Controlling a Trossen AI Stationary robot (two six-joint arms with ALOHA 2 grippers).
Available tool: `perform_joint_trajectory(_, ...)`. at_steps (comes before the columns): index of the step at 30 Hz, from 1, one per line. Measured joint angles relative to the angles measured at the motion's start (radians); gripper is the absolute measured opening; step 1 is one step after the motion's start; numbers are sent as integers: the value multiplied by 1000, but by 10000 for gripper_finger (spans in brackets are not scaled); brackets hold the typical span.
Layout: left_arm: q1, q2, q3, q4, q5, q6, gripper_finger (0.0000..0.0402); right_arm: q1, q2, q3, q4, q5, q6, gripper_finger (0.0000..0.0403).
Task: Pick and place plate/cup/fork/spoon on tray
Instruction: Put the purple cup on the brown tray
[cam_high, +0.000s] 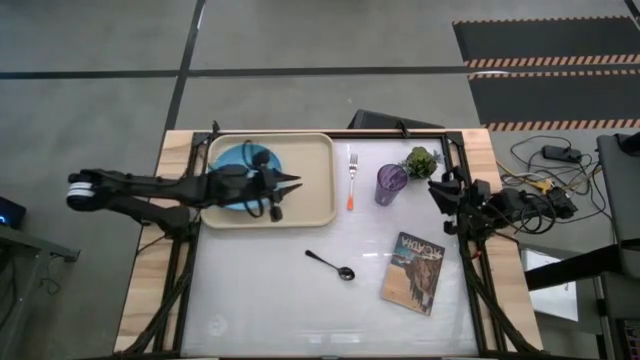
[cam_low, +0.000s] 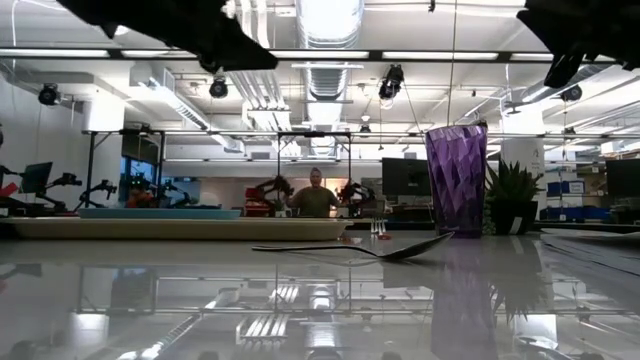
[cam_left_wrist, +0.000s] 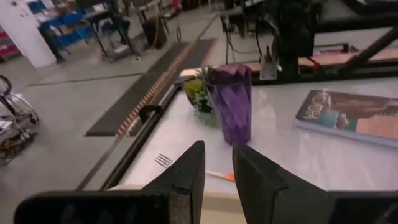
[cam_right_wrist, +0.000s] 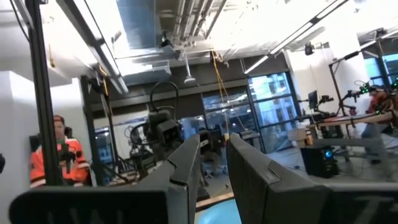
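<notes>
The light-blue plate (cam_high: 232, 160) lies flat in the left part of the cream tray (cam_high: 315, 150) at the table's far left. My left gripper (cam_high: 297, 182) hovers over the tray's right part, pointing toward the table's right; its fingers (cam_left_wrist: 193, 168) stand a narrow gap apart and hold nothing. The orange-handled fork (cam_high: 352, 178) lies on the table just right of the tray. The purple cup (cam_high: 390, 183) stands upright beside it. The dark spoon (cam_high: 330, 265) lies mid-table. My right gripper (cam_high: 437, 185) waits raised at the table's right, slightly open and empty.
A small green potted plant (cam_high: 421, 160) stands just beyond the cup. A book with a picture cover (cam_high: 412, 272) lies at the near right. People show in the room beyond the table (cam_low: 316, 195).
</notes>
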Motion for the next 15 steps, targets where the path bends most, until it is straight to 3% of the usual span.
perform_joint_trajectory(15, 1, -227, -163, 54, -4, 33, 63, 0, 1, 1, 2, 108, -8, 68)
